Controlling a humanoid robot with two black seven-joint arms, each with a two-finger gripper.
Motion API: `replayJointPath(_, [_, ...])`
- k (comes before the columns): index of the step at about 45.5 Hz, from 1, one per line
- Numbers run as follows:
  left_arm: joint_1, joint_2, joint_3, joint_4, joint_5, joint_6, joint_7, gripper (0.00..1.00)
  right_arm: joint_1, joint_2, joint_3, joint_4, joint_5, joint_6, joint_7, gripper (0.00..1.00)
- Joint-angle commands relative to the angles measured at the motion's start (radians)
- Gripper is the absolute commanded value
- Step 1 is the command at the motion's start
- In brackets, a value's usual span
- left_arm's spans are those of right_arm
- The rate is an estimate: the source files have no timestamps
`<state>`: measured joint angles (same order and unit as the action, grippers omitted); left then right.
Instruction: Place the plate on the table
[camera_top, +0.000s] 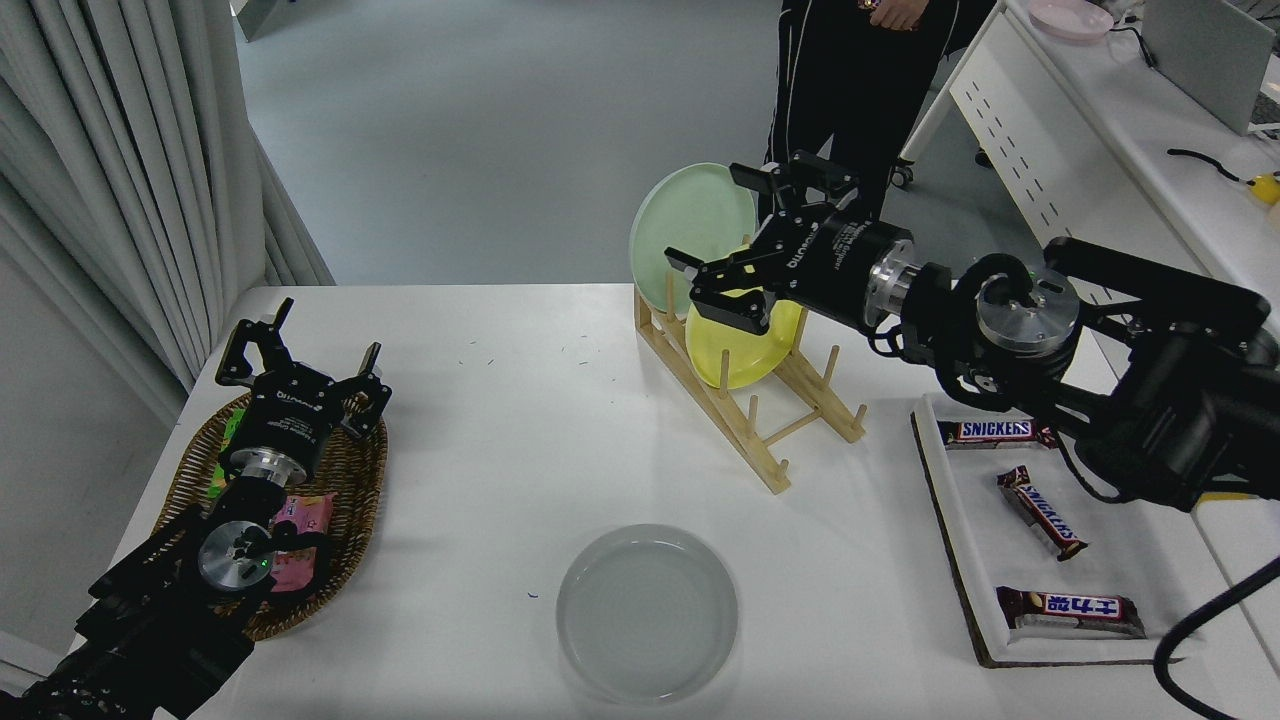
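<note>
The pale grey-white plate lies flat on the white table near its front edge, with nothing touching it. My right gripper is open and empty, raised high at the back of the table. It hovers in front of the yellow plate and the mint-green plate, which stand upright in the wooden rack. My left gripper is open and parked over the wicker basket at the lower left.
A white tray with three chocolate bars sits at the right. The basket holds snack packets. A person in black trousers stands beyond the far edge. A white desk stands at the upper right.
</note>
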<state>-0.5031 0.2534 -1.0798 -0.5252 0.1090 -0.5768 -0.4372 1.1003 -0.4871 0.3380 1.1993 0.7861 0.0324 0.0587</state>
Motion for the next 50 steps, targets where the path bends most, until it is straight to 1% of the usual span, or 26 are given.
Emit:
replayJointPath(1, [0.000, 0.000, 0.000, 0.001, 0.000, 0.000, 0.000, 1.00, -0.155, 0.028, 0.248, -0.144, -0.353, 0.023, 0.069, 1.00])
replayJointPath(5, [0.000, 0.000, 0.000, 0.001, 0.000, 0.000, 0.000, 1.00, -0.204, 0.027, 0.306, -0.153, -0.424, 0.024, 0.069, 1.00])
replayJointPath(13, [0.000, 0.000, 0.000, 0.001, 0.000, 0.000, 0.000, 1.00, -0.336, 0.031, 0.420, -0.161, -0.470, 0.032, 0.081, 1.00])
replayJointPath(21, [0.000, 0.000, 0.000, 0.001, 0.000, 0.000, 0.000, 1.00, -0.454, 0.064, 0.576, -0.159, -0.602, 0.043, 0.087, 1.00])
replayJointPath(23, [0.000, 0.000, 0.000, 0.001, 0.000, 0.000, 0.000, 1.00, -0.477, 0.071, 0.598, -0.161, -0.634, 0.043, 0.098, 1.00])
replayJointPath(30, [0.000, 0.000, 0.000, 0.001, 0.000, 0.000, 0.000, 1.00, -0.563, 0.107, 0.699, -0.173, -0.720, 0.043, 0.181, 1.00])
replayJointPath(35, [0.000, 0.000, 0.000, 0.001, 0.000, 0.000, 0.000, 1.00, -0.632, 0.143, 0.809, -0.187, -0.804, 0.044, 0.191, 1.00])
replayJointPath(42, [0.000, 0.000, 0.001, 0.001, 0.000, 0.000, 0.000, 1.00, -0.657, 0.162, 0.859, -0.256, -0.881, 0.083, 0.188, 1.00])
replayJointPath(50, [0.000, 0.000, 0.001, 0.001, 0.000, 0.000, 0.000, 1.00, -0.658, 0.173, 0.836, -0.290, -0.883, 0.161, 0.178, 1.00])
